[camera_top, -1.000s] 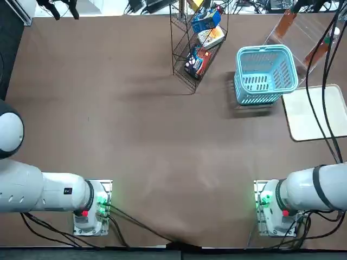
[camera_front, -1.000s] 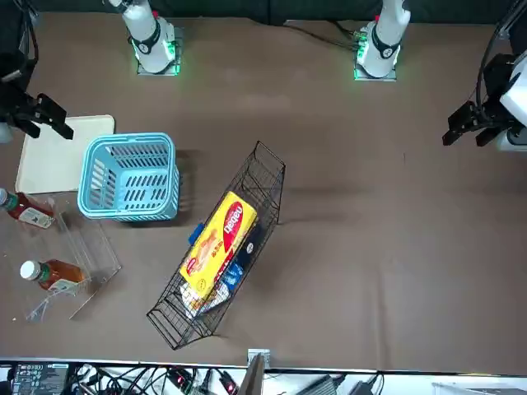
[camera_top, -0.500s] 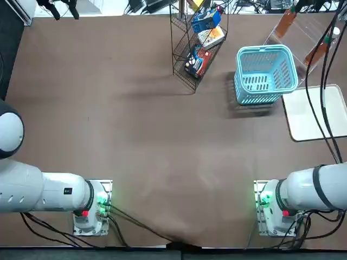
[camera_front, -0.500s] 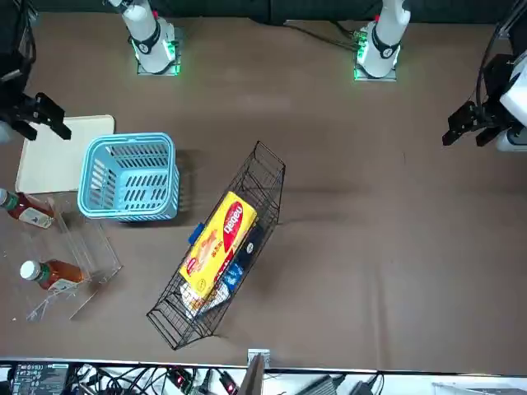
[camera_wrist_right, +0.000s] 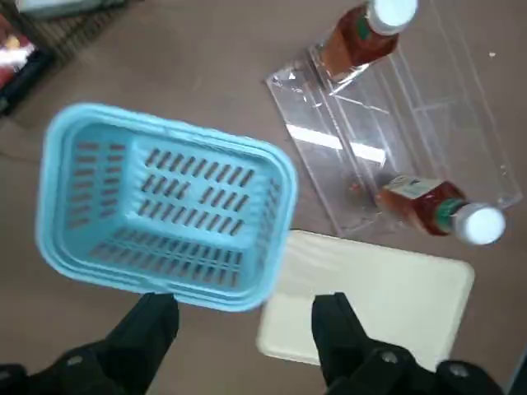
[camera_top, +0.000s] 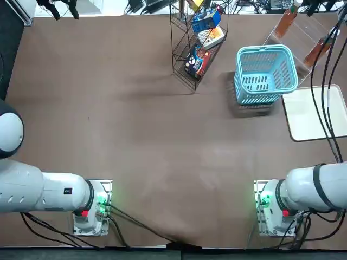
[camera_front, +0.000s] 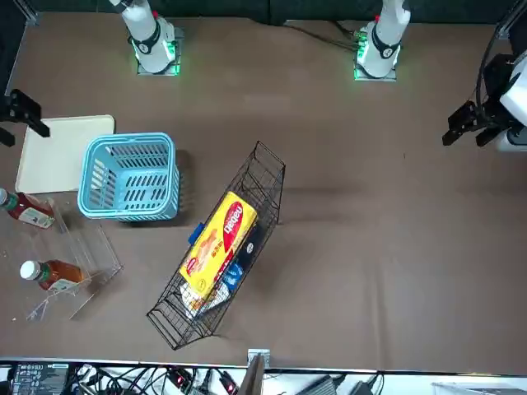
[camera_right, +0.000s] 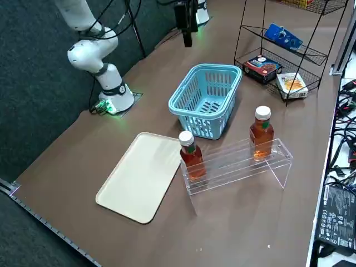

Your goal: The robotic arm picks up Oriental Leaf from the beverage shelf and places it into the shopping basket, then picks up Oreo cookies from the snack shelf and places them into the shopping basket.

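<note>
A: Where's the tea?
B: Two amber tea bottles [camera_right: 192, 161] are leaning in the clear stand [camera_right: 222, 167], white caps up. Can't tell which one the task is wanting. One is sitting at the stand's end nearer the tray [camera_right: 139, 178], the other toward the end nearer the bench's [camera_top: 141, 108] far edge.

A: Stand?
B: Occupying the bench's far right corner.

A: Basket?
B: Light blue basket [camera_top: 265, 76] is standing upright between stand and rack [camera_right: 314, 55], just beside the stand. Its slotted floor is showing. Pale tray is lying flat, nearer the arm bases, along the bench's right edge.

A: Cookies?
B: Blue Oreo pack [camera_right: 283, 36] is resting tilted on the rack's middle tier. Yellow pack [camera_front: 218, 247] is lying on the top tier. Red-and-dark box [camera_right: 261, 68] and white box [camera_right: 292, 84] are sharing the bottom tier. Rack is standing by the bench's far edge, set at an angle.

A: Arm?
B: Right arm [camera_top: 320, 189] is reaching from its base at the bench's near edge up over the right side. Black cables [camera_top: 320, 108] are trailing above the tray.

A: Pincer?
B: Right gripper [camera_wrist_right: 247, 309] is hanging above the bench's right side, fingers spread wide and pointing down, holding nothing. Its wrist view is taking in basket, tray, stand and both bottles.
</note>
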Robot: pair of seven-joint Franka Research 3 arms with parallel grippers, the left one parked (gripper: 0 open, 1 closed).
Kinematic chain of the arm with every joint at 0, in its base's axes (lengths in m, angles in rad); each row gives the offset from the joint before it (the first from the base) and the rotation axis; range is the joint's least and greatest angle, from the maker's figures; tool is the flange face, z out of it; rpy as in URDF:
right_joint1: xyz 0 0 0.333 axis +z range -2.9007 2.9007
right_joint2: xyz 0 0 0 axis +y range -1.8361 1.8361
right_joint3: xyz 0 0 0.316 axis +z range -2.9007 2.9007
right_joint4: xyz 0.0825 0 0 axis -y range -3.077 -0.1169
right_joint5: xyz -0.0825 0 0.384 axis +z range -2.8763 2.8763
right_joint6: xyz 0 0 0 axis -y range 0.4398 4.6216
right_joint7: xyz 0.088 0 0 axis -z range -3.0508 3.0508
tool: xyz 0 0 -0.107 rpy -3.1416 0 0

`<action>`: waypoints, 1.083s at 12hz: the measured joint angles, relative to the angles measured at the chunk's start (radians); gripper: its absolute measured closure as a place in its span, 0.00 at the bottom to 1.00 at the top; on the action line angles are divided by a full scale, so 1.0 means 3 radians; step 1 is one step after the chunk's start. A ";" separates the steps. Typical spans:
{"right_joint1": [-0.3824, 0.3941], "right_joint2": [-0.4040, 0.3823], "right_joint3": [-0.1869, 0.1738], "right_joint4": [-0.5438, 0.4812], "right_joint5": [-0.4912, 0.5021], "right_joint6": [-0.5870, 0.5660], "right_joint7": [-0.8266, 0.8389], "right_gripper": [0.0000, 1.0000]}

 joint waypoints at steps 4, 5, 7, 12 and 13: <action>-0.0513 0.0272 -0.0025 0.0134 0.0000 0.0194 -0.1231 0.00; -0.0603 0.0355 -0.0030 0.0202 0.0000 0.0239 -0.1444 0.00; -0.0747 0.0521 -0.0032 0.0339 0.0000 0.0332 -0.1802 0.00; -0.0926 0.0845 -0.0033 0.0577 0.0000 0.0575 -0.2366 0.00; -0.0949 0.0889 -0.0033 0.0589 0.0000 0.0620 -0.2427 0.00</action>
